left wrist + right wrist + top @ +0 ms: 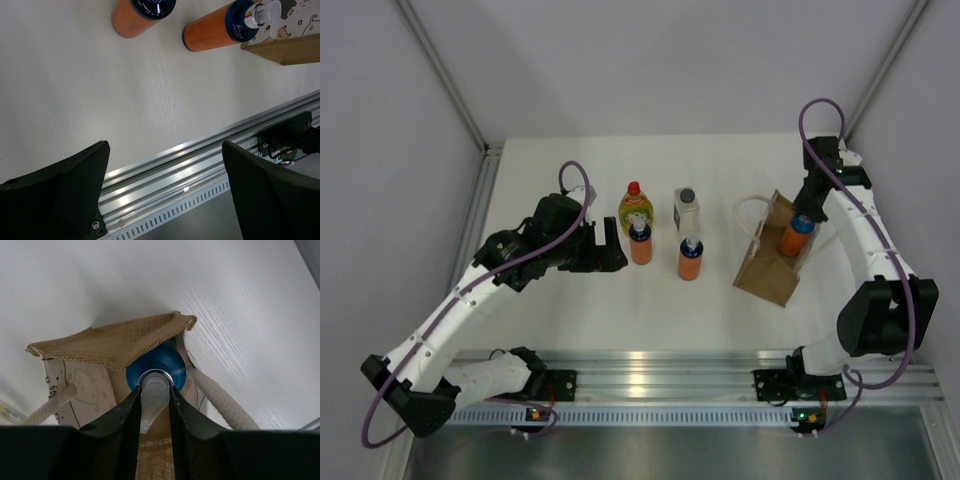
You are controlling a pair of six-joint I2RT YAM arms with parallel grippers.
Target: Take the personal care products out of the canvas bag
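Observation:
The tan canvas bag [767, 268] stands at the right and leans. An orange bottle with a blue top [796, 236] sticks out of its mouth. My right gripper [807, 214] is shut on that bottle's clear pump head [154, 392], one finger on each side, above the blue top [167, 365] and the burlap rim [117, 342]. Out on the table stand a yellow-green bottle with a red cap [634, 205], a whitish bottle with a dark cap [687, 211] and two orange bottles [640, 244] [690, 261]. My left gripper [606, 246] hangs open and empty just left of them.
The bag's thick white handles [220, 399] loop beside the held bottle. An aluminium rail [660, 372] runs along the table's near edge. White walls close in the left, back and right sides. In the left wrist view two orange bottles [137, 19] [210, 33] lie ahead of the open fingers.

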